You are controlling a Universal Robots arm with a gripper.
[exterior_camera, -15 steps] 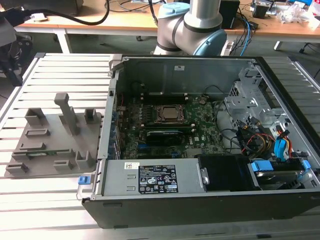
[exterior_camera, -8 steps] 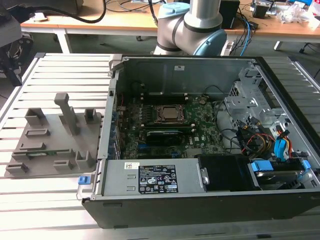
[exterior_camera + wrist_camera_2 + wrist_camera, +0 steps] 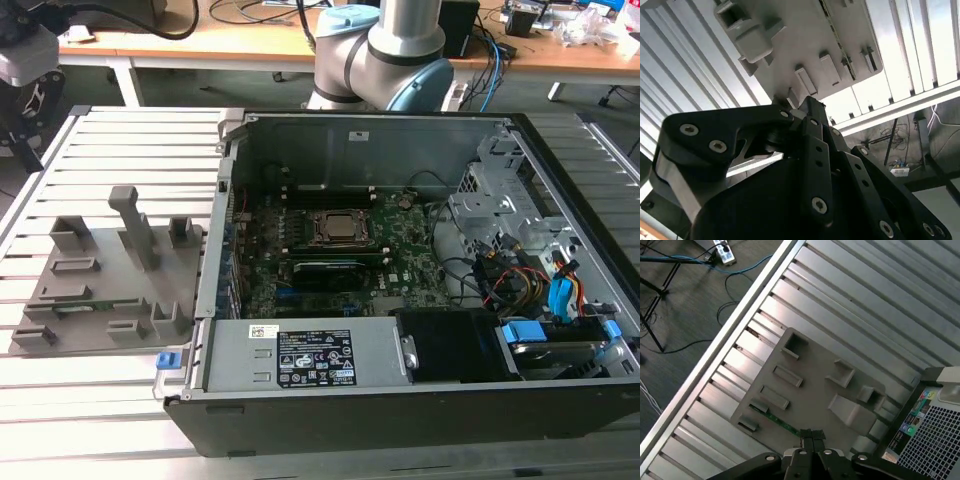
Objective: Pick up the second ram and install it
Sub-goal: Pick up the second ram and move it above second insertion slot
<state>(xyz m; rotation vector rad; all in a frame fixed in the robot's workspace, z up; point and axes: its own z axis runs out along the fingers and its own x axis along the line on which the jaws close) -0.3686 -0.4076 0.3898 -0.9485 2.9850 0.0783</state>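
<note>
Standing on its long edge in a narrow slot of the grey fixture (image 3: 810,389), the second ram (image 3: 781,423) shows as a thin green strip. Its long axis runs along one border of the fixture plate, on the side away from the tall post (image 3: 851,412). In the first wrist view the gripper (image 3: 808,436) hangs above the plate with its tips seen over one end of the stick. Nearly the whole length therefore stretches away from the jaws to one side rather than lying centred beneath them. The jaws look closed together and grip nothing. In the second wrist view the stick lies apart from the tips, which suggests the gripper is up off the fixture and not touching it. The fixture's other pockets look empty. In the exterior view the fixture rests on the slatted worktop (image 3: 130,140), at the exterior view's left of the open computer case (image 3: 360,135). The case holds the motherboard (image 3: 410,255) with its CPU socket (image 3: 340,228). Whether a stick sits in the slots beside the socket cannot be told.
</note>
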